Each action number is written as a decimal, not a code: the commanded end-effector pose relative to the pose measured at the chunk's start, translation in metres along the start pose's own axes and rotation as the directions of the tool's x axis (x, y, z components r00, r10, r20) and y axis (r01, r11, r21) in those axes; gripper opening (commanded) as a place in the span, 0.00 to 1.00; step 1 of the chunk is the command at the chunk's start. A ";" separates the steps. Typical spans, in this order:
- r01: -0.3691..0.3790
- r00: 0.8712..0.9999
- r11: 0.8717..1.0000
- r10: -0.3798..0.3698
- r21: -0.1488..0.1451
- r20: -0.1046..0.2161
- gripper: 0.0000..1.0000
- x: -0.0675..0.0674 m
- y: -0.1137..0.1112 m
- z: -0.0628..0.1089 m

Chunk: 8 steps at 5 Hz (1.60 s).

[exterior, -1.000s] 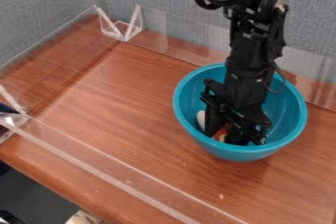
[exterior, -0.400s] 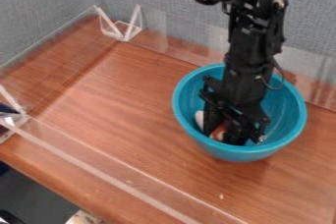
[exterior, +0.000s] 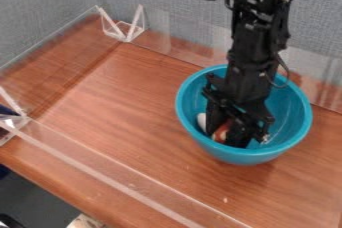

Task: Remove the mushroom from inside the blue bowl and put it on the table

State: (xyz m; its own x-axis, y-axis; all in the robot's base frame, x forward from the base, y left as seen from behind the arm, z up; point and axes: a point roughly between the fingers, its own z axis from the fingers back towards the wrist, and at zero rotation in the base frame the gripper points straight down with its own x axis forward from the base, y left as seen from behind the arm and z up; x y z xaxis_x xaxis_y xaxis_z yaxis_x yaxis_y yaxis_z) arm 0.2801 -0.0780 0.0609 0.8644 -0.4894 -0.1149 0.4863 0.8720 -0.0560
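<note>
The blue bowl (exterior: 197,144) stands on the table (exterior: 107,102) at the right. My gripper (exterior: 237,132) reaches straight down into it, fingers low inside near the bottom. The mushroom (exterior: 207,122) shows as a cream stem at the left finger, with a bit of reddish cap between the fingers. The jaws are shut on it. The black fingers hide most of the mushroom, and I cannot tell whether it is clear of the bowl's floor.
Clear acrylic walls run along the table's front edge (exterior: 114,170) and back edge (exterior: 160,32). A clear bracket (exterior: 127,24) stands at the back left corner, another (exterior: 11,114) at the left edge. Bare wood lies left of the bowl.
</note>
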 end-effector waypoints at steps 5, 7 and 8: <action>-0.006 0.997 0.999 0.003 0.032 0.081 0.00 -0.009 0.006 0.038; -0.006 0.995 0.999 0.002 0.044 0.101 0.00 -0.011 0.005 0.048; -0.011 0.994 0.999 0.006 0.050 0.111 0.00 -0.012 0.005 0.053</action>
State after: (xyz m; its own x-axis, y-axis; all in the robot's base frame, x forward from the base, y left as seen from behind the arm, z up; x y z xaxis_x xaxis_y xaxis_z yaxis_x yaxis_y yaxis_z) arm 0.2749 -0.0696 0.0953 0.8713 -0.4860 -0.0676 0.4854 0.8739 -0.0257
